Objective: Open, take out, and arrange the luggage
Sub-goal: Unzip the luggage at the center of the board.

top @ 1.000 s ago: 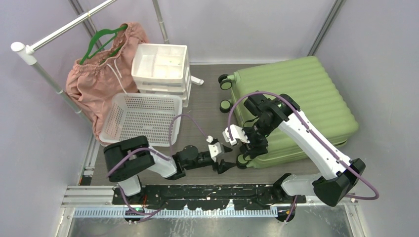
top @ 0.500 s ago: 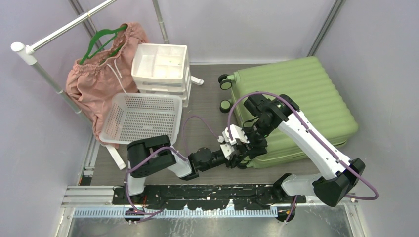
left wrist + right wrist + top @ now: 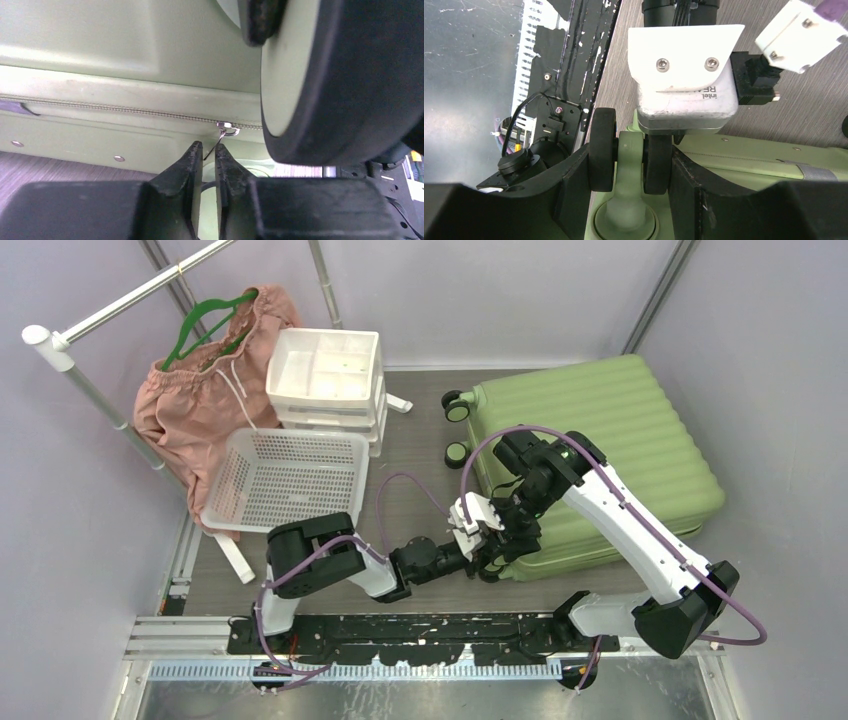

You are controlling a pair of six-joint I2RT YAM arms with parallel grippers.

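The light-green ribbed luggage (image 3: 620, 440) lies flat and closed at the right of the table. My right gripper (image 3: 505, 538) is at its near-left corner, shut on the twin caster wheel (image 3: 603, 150), one finger against each outer side (image 3: 630, 167). My left gripper (image 3: 478, 558) reaches in from the left beneath that corner. In the left wrist view its tips (image 3: 206, 148) stand a narrow gap apart just under the zip seam. The thin metal zipper pull (image 3: 226, 131) hangs down into that gap, not visibly pinched. The dark wheel (image 3: 340, 80) looms right above.
A white perforated basket (image 3: 285, 480) and a white stacked drawer unit (image 3: 328, 380) stand left of the luggage. A pink garment on a green hanger (image 3: 195, 400) hangs from the rail (image 3: 100, 390) at far left. Two more wheels (image 3: 456, 405) stick out at the suitcase's far-left end.
My left arm has reached rightward to the suitcase's near corner and its jaws have narrowed around the zipper pull. The right arm has stayed on the wheel.
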